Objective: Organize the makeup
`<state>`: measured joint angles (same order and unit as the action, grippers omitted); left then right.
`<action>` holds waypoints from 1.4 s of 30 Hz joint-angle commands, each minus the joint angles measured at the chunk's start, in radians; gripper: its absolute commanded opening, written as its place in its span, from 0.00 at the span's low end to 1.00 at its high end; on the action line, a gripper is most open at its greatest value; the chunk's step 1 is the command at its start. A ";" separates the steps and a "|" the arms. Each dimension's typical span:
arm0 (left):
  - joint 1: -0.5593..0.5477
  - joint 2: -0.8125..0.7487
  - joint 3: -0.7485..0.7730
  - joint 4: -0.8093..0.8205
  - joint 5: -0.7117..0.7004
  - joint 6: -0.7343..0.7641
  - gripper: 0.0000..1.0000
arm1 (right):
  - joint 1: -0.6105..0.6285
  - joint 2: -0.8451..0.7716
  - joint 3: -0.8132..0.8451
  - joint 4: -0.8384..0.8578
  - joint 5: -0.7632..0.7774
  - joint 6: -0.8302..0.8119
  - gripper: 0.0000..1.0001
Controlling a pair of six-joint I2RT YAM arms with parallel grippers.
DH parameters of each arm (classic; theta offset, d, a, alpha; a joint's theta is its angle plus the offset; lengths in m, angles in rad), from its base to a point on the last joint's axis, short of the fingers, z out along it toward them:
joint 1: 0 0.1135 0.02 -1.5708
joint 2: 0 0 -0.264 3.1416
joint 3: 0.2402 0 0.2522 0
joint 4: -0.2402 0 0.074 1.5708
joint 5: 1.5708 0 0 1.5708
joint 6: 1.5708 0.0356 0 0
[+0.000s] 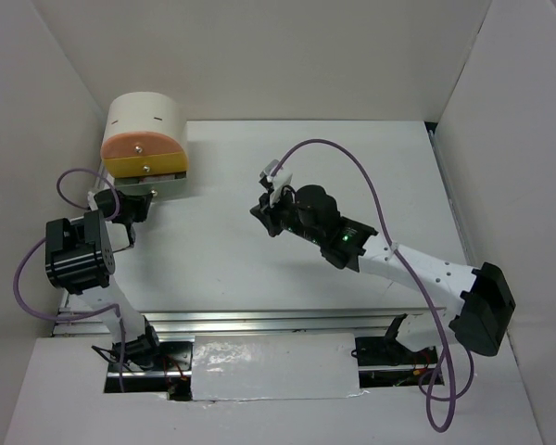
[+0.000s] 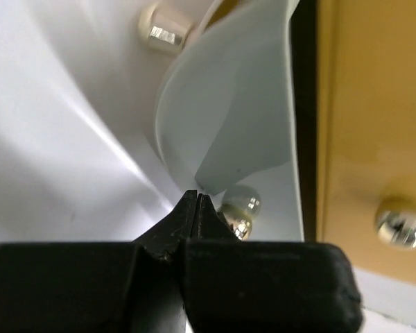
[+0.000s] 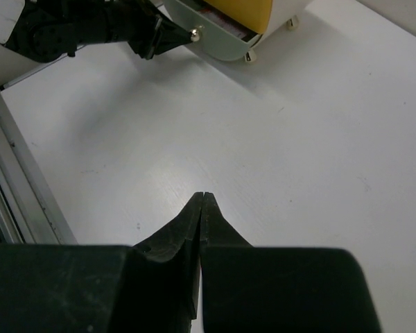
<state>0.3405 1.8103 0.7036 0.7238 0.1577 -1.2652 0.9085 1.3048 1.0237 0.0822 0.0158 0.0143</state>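
Shut tight: left claw (image 2: 197, 198), tips right by the knob (image 3: 196, 30) on the low drawer (image 3: 222, 45) of the drawer box (image 1: 146, 139). Inside, maybe some makeup (image 3: 220, 19), hard to tell. Shut and empty too: right claw (image 3: 202, 198), over the counter (image 3: 298, 139).

Left claw (image 2: 197, 197), right claw (image 3: 203, 197) (both closed)

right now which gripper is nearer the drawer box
Left. The left gripper sits at a knob on the drawer box front; the right gripper is over the table, well apart.
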 commanded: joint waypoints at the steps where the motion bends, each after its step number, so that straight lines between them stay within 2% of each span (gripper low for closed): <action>1: -0.012 0.033 0.095 0.057 -0.037 0.001 0.00 | -0.007 0.033 0.032 0.042 -0.036 0.003 0.00; 12: -0.023 0.115 0.235 -0.021 -0.098 0.029 0.00 | -0.011 0.102 0.072 0.037 -0.076 -0.004 0.00; 15: -0.023 0.077 0.223 -0.052 -0.099 0.036 0.00 | -0.011 0.100 0.082 0.030 -0.083 -0.004 0.00; 17: -0.029 -0.007 0.176 -0.099 -0.101 0.032 0.03 | -0.011 0.091 0.093 0.016 -0.080 0.004 0.02; 21: -0.101 -0.242 0.111 -0.395 -0.159 0.068 0.21 | -0.013 0.015 0.095 -0.001 -0.066 0.045 0.24; 22: -0.119 -0.344 0.111 -0.534 -0.223 0.082 0.33 | -0.011 -0.007 0.087 -0.012 -0.062 0.068 0.52; 23: -0.135 -0.395 0.114 -0.587 -0.237 0.108 0.38 | -0.011 -0.031 0.082 -0.018 -0.050 0.082 0.61; 24: -0.167 -0.442 0.128 -0.644 -0.251 0.133 0.43 | -0.011 -0.083 0.076 -0.027 -0.036 0.096 0.63; 25: -0.184 -0.536 0.135 -0.767 -0.280 0.173 0.49 | -0.013 -0.113 0.067 -0.050 -0.021 0.134 0.70; 26: -0.196 -0.584 0.140 -0.800 -0.282 0.203 0.64 | -0.013 -0.143 0.062 -0.062 0.051 0.157 0.79; 28: -0.210 -0.700 0.180 -0.863 -0.256 0.314 0.75 | -0.014 -0.232 0.061 -0.137 0.142 0.231 1.00; 29: -0.213 -0.729 0.210 -0.953 -0.218 0.364 0.83 | -0.014 -0.289 0.067 -0.177 0.215 0.252 1.00; 30: -0.215 -0.749 0.299 -1.016 -0.202 0.460 0.95 | -0.014 -0.318 0.081 -0.261 0.249 0.288 1.00; 31: -0.215 -0.769 0.348 -1.090 -0.193 0.505 1.00 | -0.019 -0.346 0.088 -0.306 0.281 0.300 1.00; 33: -0.216 -0.782 0.488 -1.271 -0.147 0.640 0.99 | -0.016 -0.444 0.099 -0.417 0.372 0.334 1.00; 36: -0.219 -0.850 0.585 -1.428 -0.124 0.795 0.99 | -0.017 -0.574 0.118 -0.578 0.478 0.363 1.00; 38: -0.219 -0.903 0.597 -1.497 -0.153 0.855 0.99 | -0.017 -0.668 0.133 -0.678 0.532 0.371 1.00; 40: -0.241 -1.011 0.567 -1.505 -0.245 0.842 0.99 | -0.016 -0.728 0.141 -0.729 0.544 0.366 1.00; 42: -0.250 -1.130 0.504 -1.500 -0.271 0.823 0.99 | -0.016 -0.800 0.166 -0.813 0.564 0.377 1.00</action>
<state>0.1047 0.8021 1.2526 -0.6666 -0.0505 -0.5213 0.8959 0.5678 1.1309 -0.5411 0.4808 0.3565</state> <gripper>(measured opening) 0.993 0.999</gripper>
